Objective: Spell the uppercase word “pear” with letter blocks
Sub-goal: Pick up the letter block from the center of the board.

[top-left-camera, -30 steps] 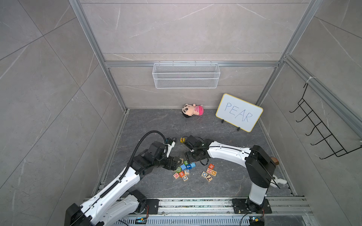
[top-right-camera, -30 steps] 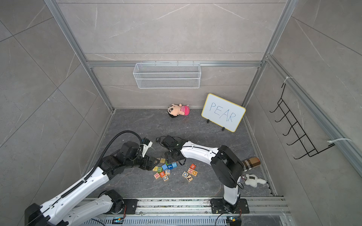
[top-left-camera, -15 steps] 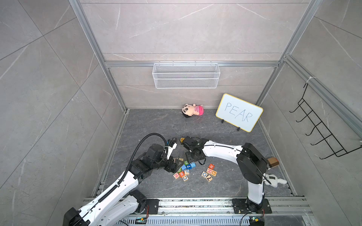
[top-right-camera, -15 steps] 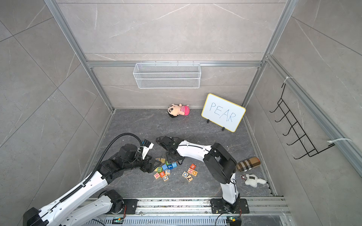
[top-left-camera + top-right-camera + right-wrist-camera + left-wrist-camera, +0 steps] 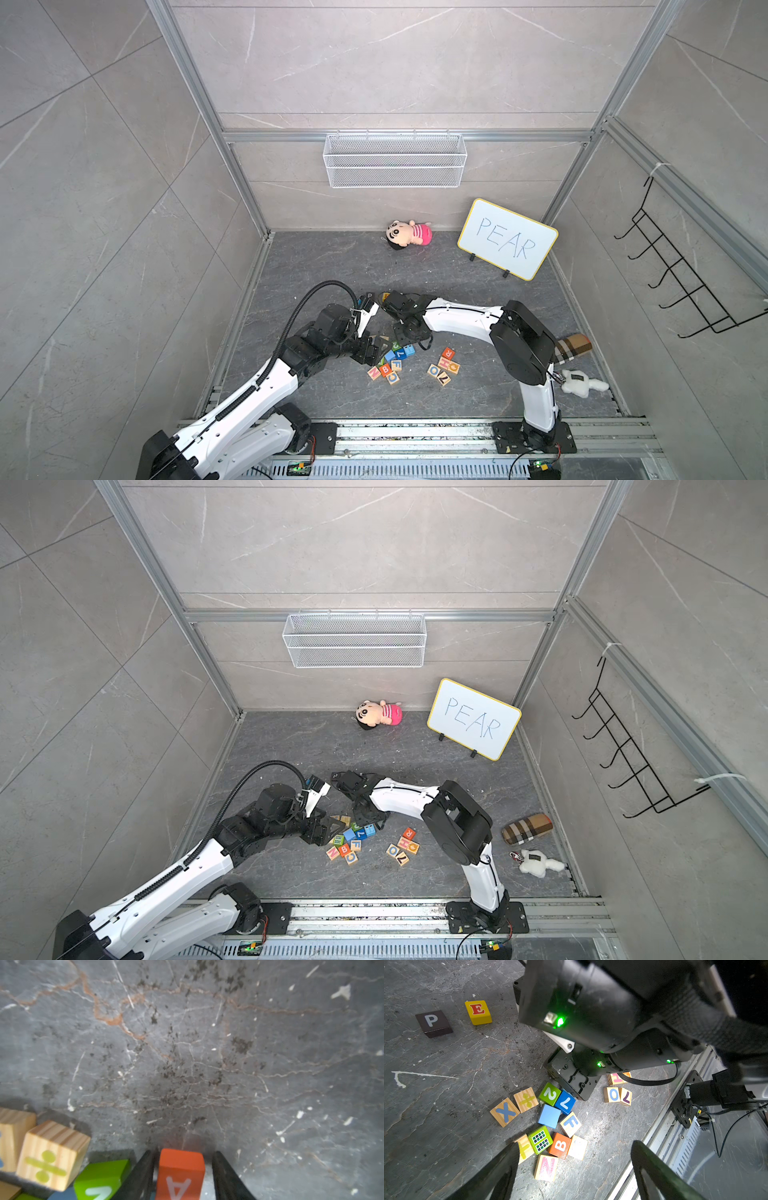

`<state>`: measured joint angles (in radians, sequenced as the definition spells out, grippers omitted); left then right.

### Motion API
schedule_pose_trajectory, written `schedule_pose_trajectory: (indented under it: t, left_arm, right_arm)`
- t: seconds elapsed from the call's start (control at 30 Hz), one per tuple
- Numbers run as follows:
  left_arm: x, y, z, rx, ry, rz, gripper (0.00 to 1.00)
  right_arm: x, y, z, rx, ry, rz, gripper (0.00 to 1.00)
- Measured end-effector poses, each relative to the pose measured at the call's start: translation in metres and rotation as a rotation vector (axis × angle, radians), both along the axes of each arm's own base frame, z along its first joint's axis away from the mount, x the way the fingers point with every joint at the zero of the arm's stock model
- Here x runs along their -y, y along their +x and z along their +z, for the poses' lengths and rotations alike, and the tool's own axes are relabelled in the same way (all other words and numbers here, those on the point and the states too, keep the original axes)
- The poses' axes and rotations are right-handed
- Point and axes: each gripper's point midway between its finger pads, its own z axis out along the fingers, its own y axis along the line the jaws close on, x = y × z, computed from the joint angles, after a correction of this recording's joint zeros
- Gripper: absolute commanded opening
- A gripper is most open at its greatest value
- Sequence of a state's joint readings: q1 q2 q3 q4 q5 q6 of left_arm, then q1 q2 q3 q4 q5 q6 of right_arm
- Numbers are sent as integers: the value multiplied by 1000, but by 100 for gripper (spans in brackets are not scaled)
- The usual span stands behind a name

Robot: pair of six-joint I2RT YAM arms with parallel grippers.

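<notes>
Orange-red A block (image 5: 180,1169) between right fingers (image 5: 142,1176)

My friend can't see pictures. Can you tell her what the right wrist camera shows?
An orange-red block with a pale A is between two black fingers, close on both sides; whether they touch it is unclear. Nearby are a green block and a wooden block with a yellow-green divide sign, on a dark stone floor.

Floor (image 5: 207,1053) beyond A block (image 5: 180,1172) open; green block (image 5: 101,1176) crowds alongside.
</notes>
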<state>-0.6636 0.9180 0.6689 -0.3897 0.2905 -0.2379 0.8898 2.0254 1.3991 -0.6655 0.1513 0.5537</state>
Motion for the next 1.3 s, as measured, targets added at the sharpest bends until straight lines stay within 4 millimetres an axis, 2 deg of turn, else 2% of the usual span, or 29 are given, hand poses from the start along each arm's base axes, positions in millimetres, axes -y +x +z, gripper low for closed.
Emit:
schedule_pose_trajectory:
  t: [0.17, 0.43, 0.7, 0.83, 1.1, 1.2, 1.3]
  left_arm:
    - [2, 1, 1, 7, -3, -4, 87]
    - [6, 7, -1, 23, -1, -14, 87]
    - [11, 12, -1, 45, 0, -27, 87]
    - [12, 20, -4, 61, 30, -26, 88]
    - [25, 52, 2, 147, 60, -16, 89]
    - [31, 69, 12, 178, 55, -18, 89]
    - [34, 89, 25, 214, 30, -5, 89]
  right_arm:
    - [3, 5, 0, 3, -1, 2, 31]
    - [3, 6, 3, 10, -3, 36, 28]
    - [2, 9, 34, 56, 37, 64, 28]
    - [3, 18, 45, 52, 79, 72, 27]
    - [8, 81, 82, 122, 160, 71, 29]
    - [16, 101, 95, 144, 171, 92, 29]
    - [12, 122, 102, 163, 175, 130, 30]
